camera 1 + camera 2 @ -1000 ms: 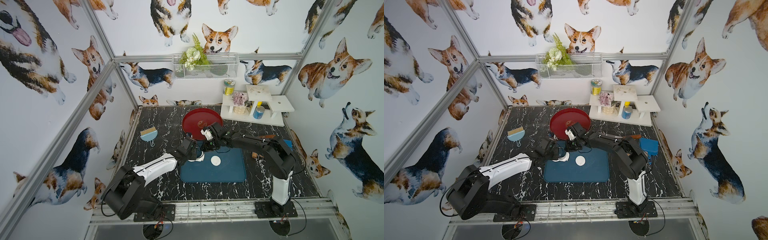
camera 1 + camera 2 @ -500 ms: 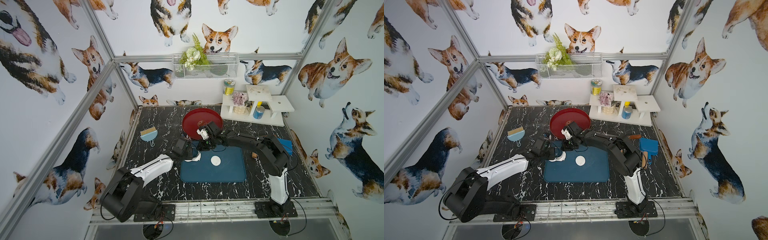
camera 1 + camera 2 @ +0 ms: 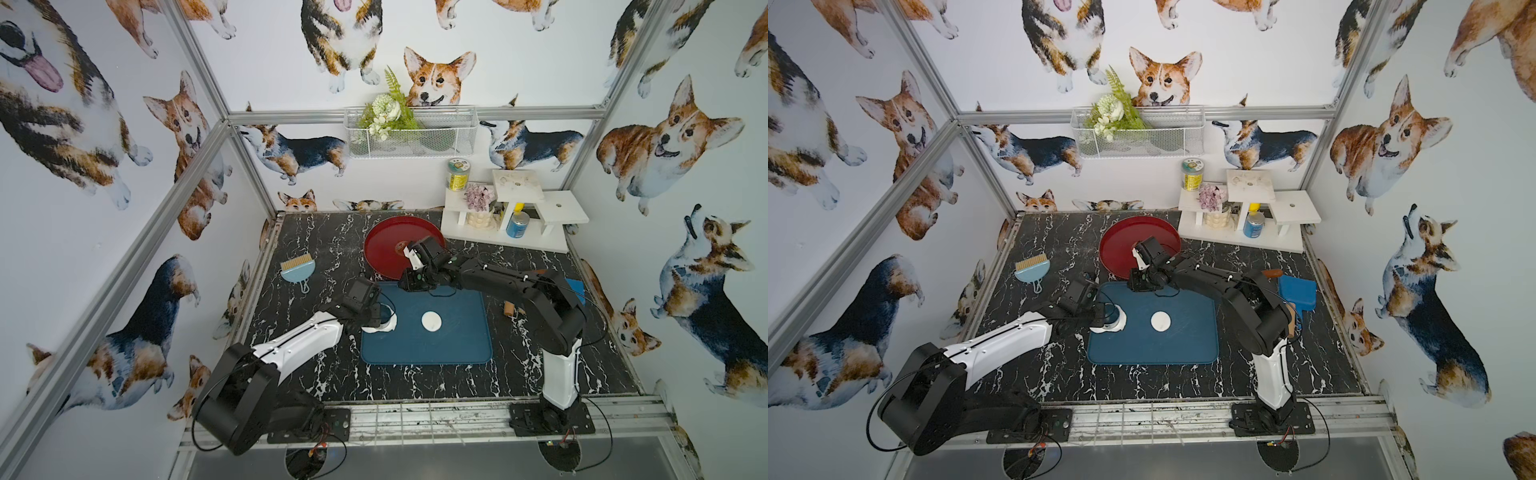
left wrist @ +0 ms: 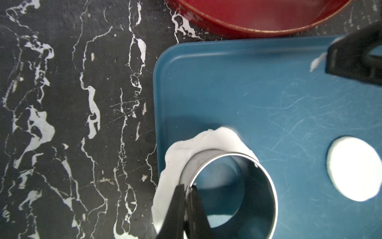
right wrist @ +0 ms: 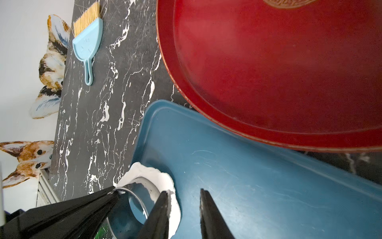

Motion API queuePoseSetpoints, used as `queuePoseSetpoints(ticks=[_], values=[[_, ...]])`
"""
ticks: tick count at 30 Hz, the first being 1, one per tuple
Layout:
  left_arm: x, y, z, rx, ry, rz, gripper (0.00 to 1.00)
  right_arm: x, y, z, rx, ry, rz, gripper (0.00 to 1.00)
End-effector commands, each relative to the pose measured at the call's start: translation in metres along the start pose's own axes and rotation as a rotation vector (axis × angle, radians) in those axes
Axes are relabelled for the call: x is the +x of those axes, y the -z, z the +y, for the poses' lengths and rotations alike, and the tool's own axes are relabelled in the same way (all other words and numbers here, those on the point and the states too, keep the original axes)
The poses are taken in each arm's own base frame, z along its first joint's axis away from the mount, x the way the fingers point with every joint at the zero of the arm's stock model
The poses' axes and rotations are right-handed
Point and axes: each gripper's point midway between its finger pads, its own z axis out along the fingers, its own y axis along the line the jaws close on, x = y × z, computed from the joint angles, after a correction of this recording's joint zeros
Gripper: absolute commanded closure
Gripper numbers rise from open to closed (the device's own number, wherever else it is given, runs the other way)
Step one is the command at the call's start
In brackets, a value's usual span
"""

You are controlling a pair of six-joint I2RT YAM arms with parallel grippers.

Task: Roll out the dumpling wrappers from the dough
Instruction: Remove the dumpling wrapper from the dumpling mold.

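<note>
Left gripper (image 4: 187, 207) pinches the wall of the ring cutter (image 4: 208, 158), over the dough (image 4: 217, 138) overhanging the blue tray (image 4: 248, 82) at 9 o'clock. Right gripper (image 5: 183, 191): jaws parted, holding nothing. Wrapper (image 4: 355, 169) lies mid-tray. Risk: sticky dough clings to the cutter and drags off the tray.

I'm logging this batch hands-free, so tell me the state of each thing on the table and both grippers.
left gripper: shut on the ring cutter's wall.
right gripper: open, empty, above the blue tray.
ring cutter: held tilted over the dough.
dough: flattened, ragged, overlapping the tray's edge.
dumpling wrapper: cut, flat on the tray.
red plate: bare where visible.
brush: lying on the table.
</note>
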Motion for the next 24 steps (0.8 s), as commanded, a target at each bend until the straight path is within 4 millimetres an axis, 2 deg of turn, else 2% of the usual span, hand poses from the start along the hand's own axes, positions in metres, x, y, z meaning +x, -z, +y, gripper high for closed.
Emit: queuePoseSetpoints(ticks=[1,13,24], values=[[-0.007,0.007,-0.002,0.014,0.017,-0.027,1.00,0.000,0.008,0.005,-0.030,0.026,-0.023,0.69],[-0.033,0.038,-0.007,0.116,0.086,-0.165,1.00,0.042,0.027,0.019,-0.211,0.014,0.017,0.58],[-0.038,0.047,-0.022,0.221,0.092,-0.174,1.00,0.045,0.031,0.027,-0.278,-0.012,0.008,0.56]])
